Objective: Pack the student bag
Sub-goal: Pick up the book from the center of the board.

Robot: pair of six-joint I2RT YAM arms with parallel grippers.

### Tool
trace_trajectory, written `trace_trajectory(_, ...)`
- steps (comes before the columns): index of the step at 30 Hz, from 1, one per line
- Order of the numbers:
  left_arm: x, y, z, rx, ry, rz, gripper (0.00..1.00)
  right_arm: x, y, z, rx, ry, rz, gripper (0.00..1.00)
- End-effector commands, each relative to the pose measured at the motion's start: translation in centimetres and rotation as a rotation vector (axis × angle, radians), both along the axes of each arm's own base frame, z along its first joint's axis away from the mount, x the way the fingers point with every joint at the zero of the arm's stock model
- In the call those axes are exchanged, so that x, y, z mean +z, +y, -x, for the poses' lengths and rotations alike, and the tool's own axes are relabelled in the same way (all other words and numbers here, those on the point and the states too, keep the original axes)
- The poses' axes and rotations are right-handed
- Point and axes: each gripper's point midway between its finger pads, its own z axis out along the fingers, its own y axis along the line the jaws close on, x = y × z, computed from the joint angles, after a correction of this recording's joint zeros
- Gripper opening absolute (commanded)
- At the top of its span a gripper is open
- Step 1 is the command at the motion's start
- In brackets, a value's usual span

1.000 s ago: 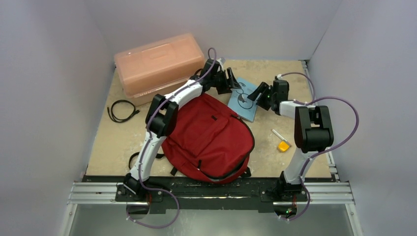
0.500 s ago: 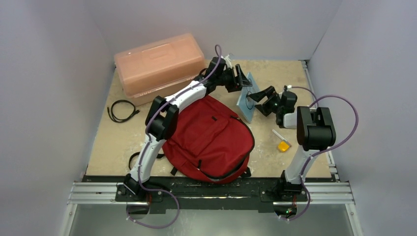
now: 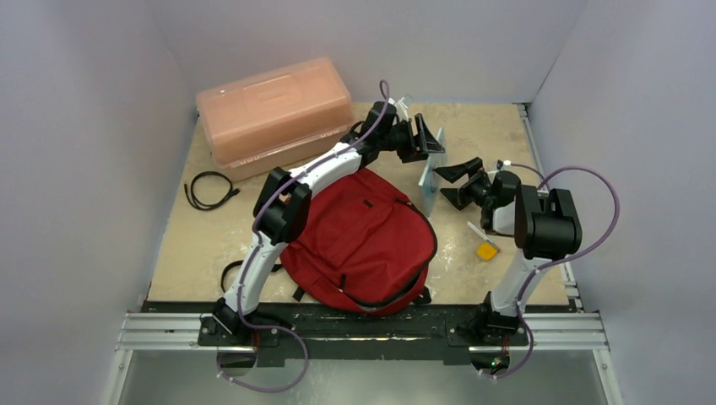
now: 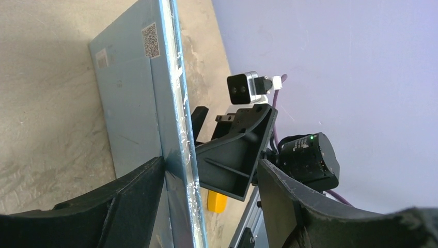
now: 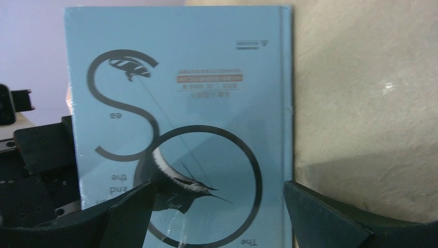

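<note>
The tan table carries the student bag at 6 o'clock, close to the arm bases. The bag lies flat with its front up: dark red soft fabric with a rounded outline, black zipper lines curving across it, a front pocket, and black straps poking out at its near edge. The left arm crosses over its 9 o'clock side.

A translucent orange-pink box sits at 11 o'clock. At 1 o'clock a light blue book stands on edge. The left gripper straddles its top, jaws parted: the book rests against one finger, with a clear gap to the other. The right gripper is spread wide and released, just beside the book's cover.

A black cable lies at 9 o'clock, and a small yellow object at 4 o'clock.
</note>
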Motion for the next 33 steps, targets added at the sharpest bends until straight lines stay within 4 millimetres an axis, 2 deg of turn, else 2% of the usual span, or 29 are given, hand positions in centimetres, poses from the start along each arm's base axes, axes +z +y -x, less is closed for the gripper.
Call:
trace_trajectory(1,3.2,-1.6,3.8,-0.112,-0.018,0.05,0.65,4.0,1.4,0.8,0.092,-0.115,-0.005,0.99)
trace_trajectory(7,4.3,-2.0,4.4,-0.144,-0.039,0.082,0.67,7.3,1.4,1.0,0.091,-0.167,0.001,0.99)
trace_trajectory(12,5.2,-2.1,5.0,-0.17,-0.046,0.111,0.68,9.0,1.1,0.6,0.081,-0.185,0.034,0.99)
trace_trajectory(17,5.9,-2.6,5.6,-0.195,-0.061,0.131,0.68,7.0,-0.4,-0.1,0.034,-0.077,0.181,0.99)
trace_trajectory(28,6.4,-4.2,7.3,-0.231,-0.063,0.158,0.69,7.2,-2.6,0.1,-0.025,0.015,0.354,0.97)
trace_trajectory(33,5.9,-4.7,7.9,-0.238,-0.057,0.151,0.69,7.6,-3.8,0.2,-0.057,0.057,0.448,0.9)
